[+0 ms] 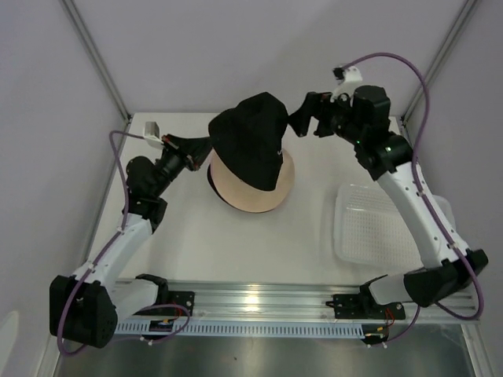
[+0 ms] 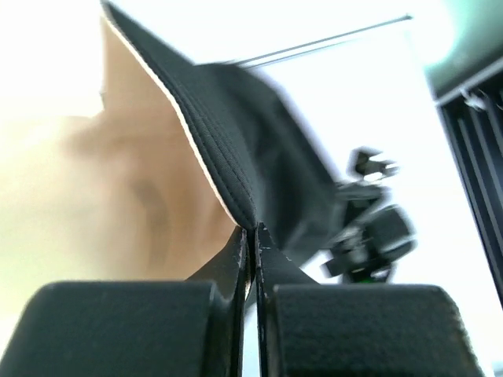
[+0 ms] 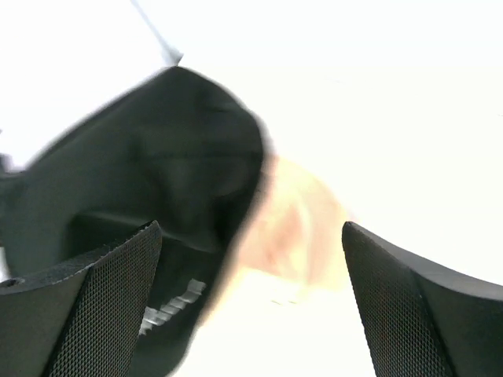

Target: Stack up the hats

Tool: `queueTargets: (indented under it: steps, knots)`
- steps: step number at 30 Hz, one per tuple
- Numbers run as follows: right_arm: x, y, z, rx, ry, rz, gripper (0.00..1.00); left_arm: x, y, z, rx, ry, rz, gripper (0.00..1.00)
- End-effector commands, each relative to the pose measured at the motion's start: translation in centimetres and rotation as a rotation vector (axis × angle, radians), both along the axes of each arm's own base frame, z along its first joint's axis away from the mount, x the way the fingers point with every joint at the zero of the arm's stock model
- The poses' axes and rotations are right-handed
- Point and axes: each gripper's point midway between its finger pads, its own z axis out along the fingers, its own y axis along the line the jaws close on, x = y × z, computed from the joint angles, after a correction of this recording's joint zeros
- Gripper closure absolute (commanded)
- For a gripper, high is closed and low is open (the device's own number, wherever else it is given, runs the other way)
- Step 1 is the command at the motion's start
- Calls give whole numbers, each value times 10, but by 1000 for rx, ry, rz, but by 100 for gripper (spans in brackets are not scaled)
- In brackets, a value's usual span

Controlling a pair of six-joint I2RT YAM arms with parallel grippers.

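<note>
A black hat (image 1: 250,141) hangs lifted and tilted over a beige hat (image 1: 255,192) that lies on the table's middle back. My left gripper (image 1: 201,151) is shut on the black hat's left brim; in the left wrist view the jaws (image 2: 253,232) pinch the stitched brim edge (image 2: 224,169), with the beige hat (image 2: 94,181) behind. My right gripper (image 1: 303,122) is open at the black hat's right side, touching nothing that I can see. In the right wrist view the open gripper (image 3: 251,314) faces the black hat (image 3: 173,157) and the blurred beige hat (image 3: 302,228).
A white mesh basket (image 1: 381,228) sits at the right of the table. A dark rim (image 1: 211,179) shows under the beige hat's left edge. White walls and metal posts close in the back and sides. The arm bases stand on the rail (image 1: 259,302) in front.
</note>
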Motion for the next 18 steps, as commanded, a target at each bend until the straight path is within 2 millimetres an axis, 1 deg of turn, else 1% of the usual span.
queueTargets:
  steps: [1,2,3,4,5,7,8,9,10,11,12,13,14,15,16,17,18]
  knots:
    - [0,-42,7,114,5,-155,1,-4,7,58,36,-112,49,99]
    - [7,-55,-9,161,53,-186,1,4,2,54,55,-90,34,99]
    - [7,-63,-11,196,65,-194,1,1,-1,99,52,-176,19,99]
    - [7,-64,-23,230,91,-164,0,0,-13,102,82,-193,-25,99]
    - [13,-82,-26,260,99,-202,1,13,-23,93,110,-161,-51,99]
    - [12,-93,-27,306,108,-223,1,10,-40,141,128,-264,-95,99]
    - [13,-100,-29,304,106,-254,1,6,-58,139,170,-291,-153,99]
    - [14,-110,-33,298,105,-288,0,15,-73,142,188,-283,-187,99]
    - [9,-116,-26,298,82,-304,0,8,-89,157,195,-330,-234,99]
    - [9,-125,-24,293,72,-342,1,3,-99,167,191,-357,-275,99]
    - [8,-133,-24,291,63,-370,0,14,-113,154,196,-328,-307,99]
    - [6,-139,-21,292,52,-390,1,15,-121,155,189,-332,-328,99]
    - [3,-147,-16,294,33,-426,0,3,-133,176,165,-388,-359,99]
    - [2,-153,-17,292,31,-452,1,2,-142,176,162,-394,-386,99]
    - [1,-161,-17,294,32,-482,0,10,-155,165,167,-375,-411,99]
    - [-1,-168,-19,288,40,-522,1,-3,-164,194,154,-452,-435,99]
    - [-3,-174,-21,287,45,-544,1,-5,-173,194,159,-464,-458,99]
